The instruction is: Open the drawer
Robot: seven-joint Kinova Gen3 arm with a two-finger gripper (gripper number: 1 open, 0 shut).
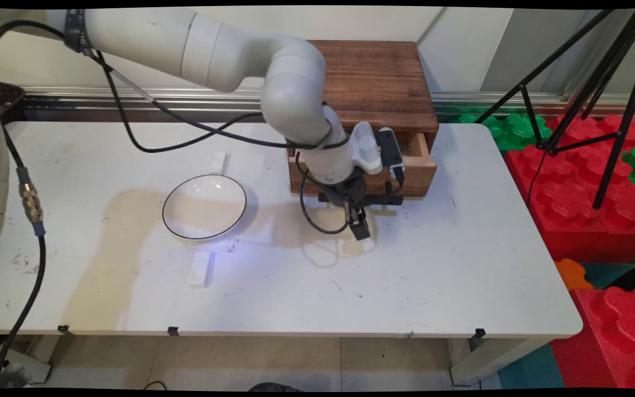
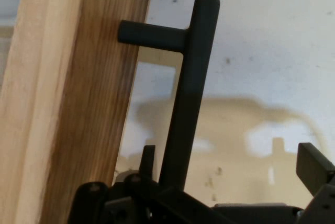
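Nearest me on the table (image 1: pixel 295 292): a small white block (image 1: pixel 200 269), lying flat just below the bowl (image 1: pixel 204 207). Bowl is white w/ dark rim, upright, nothing in it that I can see. Second white block (image 1: pixel 218 161) sits beyond the bowl, apart from it.

Right of the bowl, my gripper (image 1: pixel 359 220) hangs low in front of the drawer (image 1: pixel 414 165), pointing down at the tabletop. Hand view: fingers spread wide, one finger (image 2: pixel 314 169) at far right, the other (image 2: pixel 148 161) beside the wood front; the black bar handle (image 2: pixel 191 93) runs between them, not clamped, so nothing is held. I'd say it's placed there bc the bar is the only grab point on the drawer front.

Drawer is pulled partway out of the wooden box (image 1: pixel 375 82); inside mostly hidden by the wrist. Box sits at the table's back edge, against the wall.
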